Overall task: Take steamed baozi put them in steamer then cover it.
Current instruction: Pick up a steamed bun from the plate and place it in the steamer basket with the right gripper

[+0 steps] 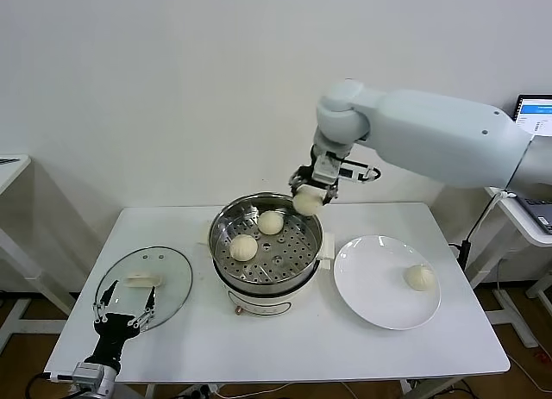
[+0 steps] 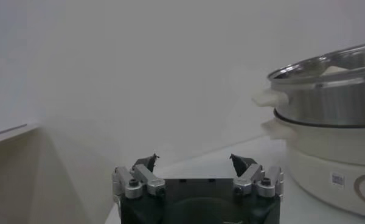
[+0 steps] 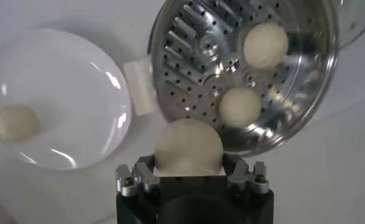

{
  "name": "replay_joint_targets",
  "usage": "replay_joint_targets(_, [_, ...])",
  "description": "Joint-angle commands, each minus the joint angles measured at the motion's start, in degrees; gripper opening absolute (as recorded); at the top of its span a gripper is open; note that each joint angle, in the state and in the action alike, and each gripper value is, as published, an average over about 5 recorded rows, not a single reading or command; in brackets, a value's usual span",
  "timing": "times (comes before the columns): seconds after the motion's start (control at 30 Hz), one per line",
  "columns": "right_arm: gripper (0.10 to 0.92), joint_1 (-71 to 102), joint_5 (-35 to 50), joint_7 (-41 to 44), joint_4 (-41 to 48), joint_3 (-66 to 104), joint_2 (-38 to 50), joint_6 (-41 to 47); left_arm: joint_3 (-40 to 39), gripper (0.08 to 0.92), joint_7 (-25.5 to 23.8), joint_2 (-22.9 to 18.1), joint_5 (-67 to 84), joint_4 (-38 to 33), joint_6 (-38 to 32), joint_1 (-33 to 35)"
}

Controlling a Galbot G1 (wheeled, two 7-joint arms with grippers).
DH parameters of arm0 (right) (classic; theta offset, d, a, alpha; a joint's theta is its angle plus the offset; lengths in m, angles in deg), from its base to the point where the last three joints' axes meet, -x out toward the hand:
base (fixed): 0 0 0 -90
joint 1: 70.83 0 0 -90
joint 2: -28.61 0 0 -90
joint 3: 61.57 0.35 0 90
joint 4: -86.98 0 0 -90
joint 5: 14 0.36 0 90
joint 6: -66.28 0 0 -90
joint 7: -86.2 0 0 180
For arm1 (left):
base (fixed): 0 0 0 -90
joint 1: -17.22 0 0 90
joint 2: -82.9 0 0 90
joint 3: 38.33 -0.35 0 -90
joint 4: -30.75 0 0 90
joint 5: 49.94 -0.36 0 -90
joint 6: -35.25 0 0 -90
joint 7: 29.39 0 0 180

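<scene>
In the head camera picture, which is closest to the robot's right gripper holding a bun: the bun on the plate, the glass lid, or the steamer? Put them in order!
From the right gripper, shut on a baozi:
1. Steamer, just below it, mid-table.
2. Baozi on the white plate, to the robot's right.
3. Glass lid, far over on the robot's left, by the open left gripper.

I count four baozi: two on the perforated tray, one (image 1: 244,246) nearer and one (image 1: 271,222) farther, a third (image 1: 308,202) held in my right tool (image 1: 311,195), and a fourth (image 1: 420,277) on the plate (image 1: 371,287). There is one steamer (image 1: 259,291), one glass cover (image 1: 172,283), one white plate and one worktop (image 1: 328,347). My tools number two; the left tool (image 1: 125,315) is at the near left.
</scene>
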Motion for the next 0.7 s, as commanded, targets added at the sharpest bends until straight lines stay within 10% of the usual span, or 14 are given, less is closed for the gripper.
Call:
replay_joint_targets(0.03, [0.712, 0.7, -0.2, -4.0, -5.2, -1.8, -2.7, -3.8, 0.3, 0.823, -0.1, 0.0, 0.0, 0.2, 0.0, -0.1])
replay_joint_targets(0.7, [0.712, 3.7, 3.4, -2.6, -4.8, -4.5, -7.4, -1.3, 0.9, 0.823, -0.4, 0.1, 0.0, 1.2, -0.1, -0.5])
